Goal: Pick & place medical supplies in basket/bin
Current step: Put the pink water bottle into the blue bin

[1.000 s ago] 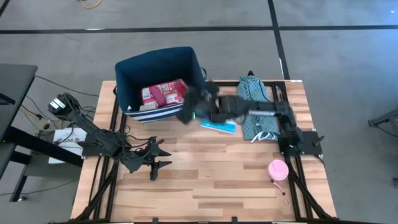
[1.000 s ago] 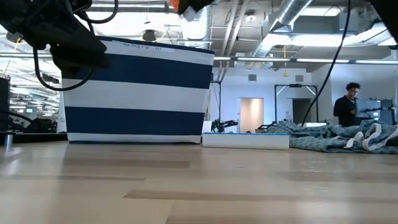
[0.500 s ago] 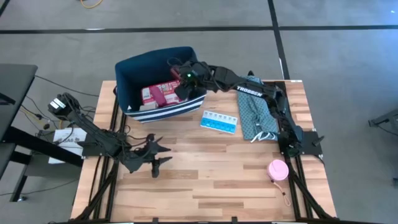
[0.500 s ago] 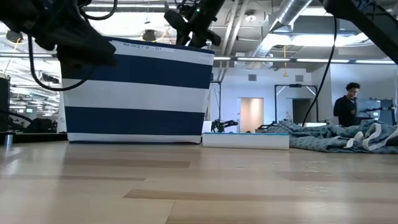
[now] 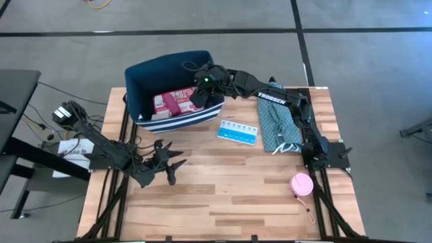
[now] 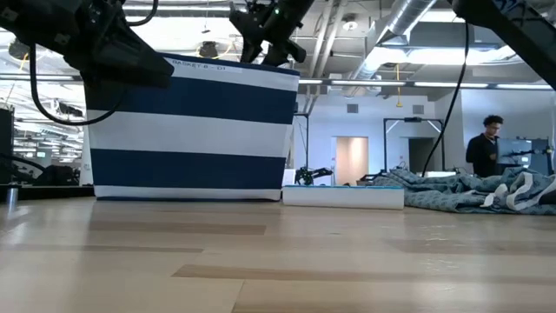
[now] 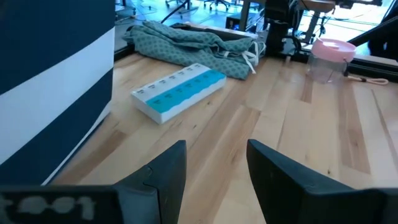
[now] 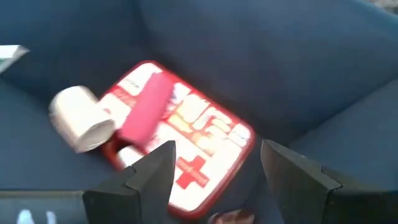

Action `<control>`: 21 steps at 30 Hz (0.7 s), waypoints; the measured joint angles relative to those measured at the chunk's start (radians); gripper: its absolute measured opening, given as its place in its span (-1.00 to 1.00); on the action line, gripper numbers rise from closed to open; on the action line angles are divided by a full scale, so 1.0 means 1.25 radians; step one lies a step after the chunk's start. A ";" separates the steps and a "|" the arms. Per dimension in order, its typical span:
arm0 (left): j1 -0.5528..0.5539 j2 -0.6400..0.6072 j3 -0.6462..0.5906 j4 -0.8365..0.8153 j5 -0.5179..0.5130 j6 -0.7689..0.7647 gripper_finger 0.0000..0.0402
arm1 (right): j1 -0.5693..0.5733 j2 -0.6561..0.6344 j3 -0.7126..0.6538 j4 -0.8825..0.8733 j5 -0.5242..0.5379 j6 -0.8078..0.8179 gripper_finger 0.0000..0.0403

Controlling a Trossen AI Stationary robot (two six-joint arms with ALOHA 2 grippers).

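The navy striped bin (image 5: 145, 74) stands at the table's far left. In it lie the red-and-white first-aid case (image 8: 205, 140), the magenta block (image 8: 146, 109) on top of the case, and a white roll (image 8: 78, 118). My right gripper (image 5: 201, 86) hangs open and empty over the bin's right part, its fingers pointing down at the case (image 5: 177, 101). The light-blue pill organizer (image 5: 237, 133) lies flat on the table right of the bin. The clear jar with a pink lid (image 5: 302, 183) sits near the right edge. My left gripper (image 5: 165, 165) is open and empty, low over the near left of the table.
The teal patterned cloth bundle (image 5: 278, 121) lies at the far right beside the organizer. The middle and near part of the wooden table (image 5: 229, 196) is bare. A person (image 6: 484, 143) stands in the room behind the table.
My right gripper has swung from beside the bin's right corner toward the far left and now hangs over the bin; it is still moving. My left gripper has shifted a little toward the far edge.
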 joint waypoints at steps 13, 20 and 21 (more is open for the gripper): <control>0.000 0.000 0.000 0.000 -0.006 0.001 -0.22 | 0.136 -0.049 0.022 -0.069 0.026 -0.064 0.10; 0.000 0.000 0.000 0.000 -0.005 0.001 -0.22 | 0.224 -0.109 0.023 -0.177 0.063 -0.011 0.10; 0.000 0.000 0.000 -0.001 -0.006 0.001 -0.22 | 0.235 -0.113 0.023 -0.206 0.060 0.016 0.10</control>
